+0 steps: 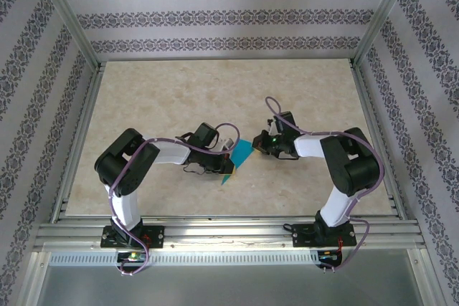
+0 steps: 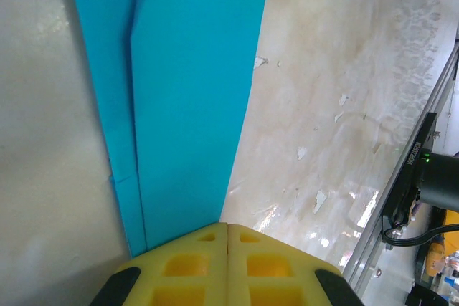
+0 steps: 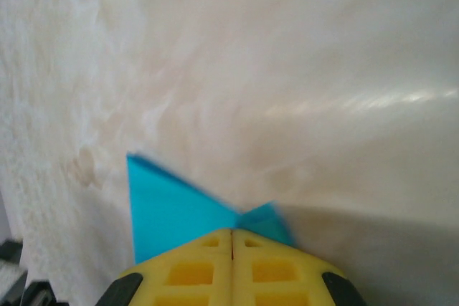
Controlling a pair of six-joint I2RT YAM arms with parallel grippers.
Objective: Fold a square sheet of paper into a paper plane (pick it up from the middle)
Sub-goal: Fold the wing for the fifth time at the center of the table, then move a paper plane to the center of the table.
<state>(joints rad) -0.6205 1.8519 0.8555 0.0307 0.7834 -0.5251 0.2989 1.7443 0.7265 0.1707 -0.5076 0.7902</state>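
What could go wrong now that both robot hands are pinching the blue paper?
Both the left gripper and right gripper are shut on the thin teal-blue folded paper sheet; pulling apart could tear it. The right gripper seems to pinch only a small corner, which might slip out. The overlapping layers near the left gripper could shift and spoil the crease.

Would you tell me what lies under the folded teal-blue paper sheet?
The beige marbled tabletop shows around the folded teal-blue paper sheet; whatever sits directly beneath it is covered.
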